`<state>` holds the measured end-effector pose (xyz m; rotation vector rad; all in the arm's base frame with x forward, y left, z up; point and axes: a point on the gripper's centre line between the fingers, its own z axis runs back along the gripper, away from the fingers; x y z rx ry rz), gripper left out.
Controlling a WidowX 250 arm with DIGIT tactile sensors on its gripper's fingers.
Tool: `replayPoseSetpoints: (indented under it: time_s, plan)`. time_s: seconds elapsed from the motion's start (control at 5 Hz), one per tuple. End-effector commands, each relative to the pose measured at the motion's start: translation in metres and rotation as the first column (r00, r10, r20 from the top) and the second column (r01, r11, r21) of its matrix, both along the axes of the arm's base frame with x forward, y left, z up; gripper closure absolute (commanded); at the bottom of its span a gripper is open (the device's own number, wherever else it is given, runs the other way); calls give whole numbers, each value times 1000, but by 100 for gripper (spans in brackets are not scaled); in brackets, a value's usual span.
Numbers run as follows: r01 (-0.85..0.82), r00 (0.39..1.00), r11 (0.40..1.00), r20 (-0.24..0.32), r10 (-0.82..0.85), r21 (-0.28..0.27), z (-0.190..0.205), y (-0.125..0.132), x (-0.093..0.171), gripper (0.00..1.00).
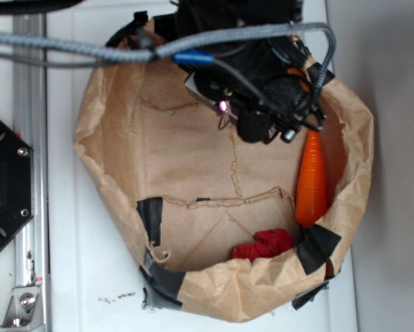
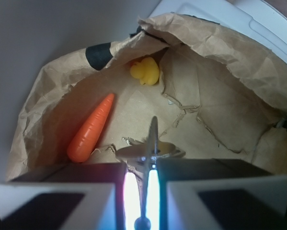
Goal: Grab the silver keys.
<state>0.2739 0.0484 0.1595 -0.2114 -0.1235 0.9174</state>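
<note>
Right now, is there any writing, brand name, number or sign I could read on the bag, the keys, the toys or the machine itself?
None: no readable text in either view.
Paper bag: plain brown, black tape patches, no print.
Silver keys, held in the tool: any stamping is too blurred to read.
Carrot, yellow duck, red cloth: no markings.
Black mount at the left edge: only screws show, no label.

Orange carrot (image 2: 90, 129), yellow duck (image 2: 144, 71), red cloth (image 1: 265, 244), brown paper bag (image 1: 124, 138), black tape patches (image 1: 151, 218), silver keys (image 2: 152, 146)
</note>
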Motion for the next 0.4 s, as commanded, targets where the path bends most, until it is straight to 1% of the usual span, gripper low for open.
replayPoseSetpoints:
  time_s: [0.0,0.2]
  plan:
    - [64,997,998,37,-65,23,16,14,-7,100]
    - [67,997,997,37,-69,36,11,11,-10,100]
